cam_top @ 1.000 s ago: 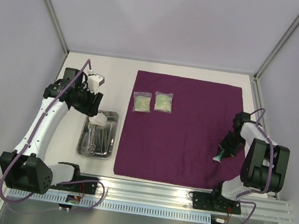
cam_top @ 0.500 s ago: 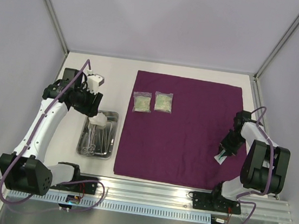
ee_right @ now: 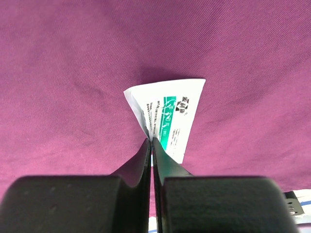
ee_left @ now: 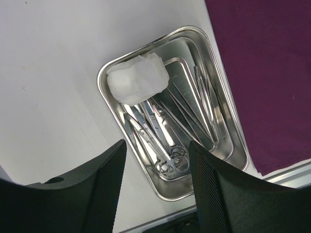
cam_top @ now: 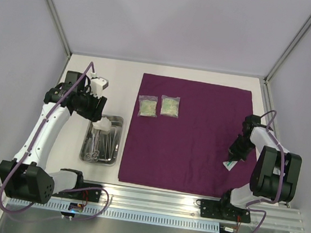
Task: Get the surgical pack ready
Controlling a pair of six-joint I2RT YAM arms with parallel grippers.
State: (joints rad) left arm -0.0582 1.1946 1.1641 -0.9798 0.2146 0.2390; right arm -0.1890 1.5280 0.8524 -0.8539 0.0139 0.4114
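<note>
We see our right gripper [ee_right: 151,141] clamped on a white-and-green packet [ee_right: 171,114] above the purple sheet [cam_top: 187,137], while our left gripper [ee_left: 156,145] hangs with jaws apart over the steel tray [ee_left: 167,34]

Beneath the right gripper [ee_right: 151,141] lay a matt, woven purple cloth sheet [ee_right: 73,73]; between its jaws was a smooth printed-paper packet [ee_right: 170,111]. Below the left gripper [ee_left: 156,145] sat a mirror-polished steel tray [ee_left: 228,145] with fluffy gauze [ee_left: 138,77].

Ahead of your L fingers [ee_left: 109,194]: tray [ee_left: 231,131], gauze [ee_left: 138,77] in its far end, scissors [ee_left: 155,138] nearer. Sheet [cam_top: 192,144] R of tray, 2 packets [cam_top: 147,106] [cam_top: 170,106] on it. Btwn your R fingers [ee_right: 133,167]: sachet [ee_right: 170,114], over sheet.
</note>
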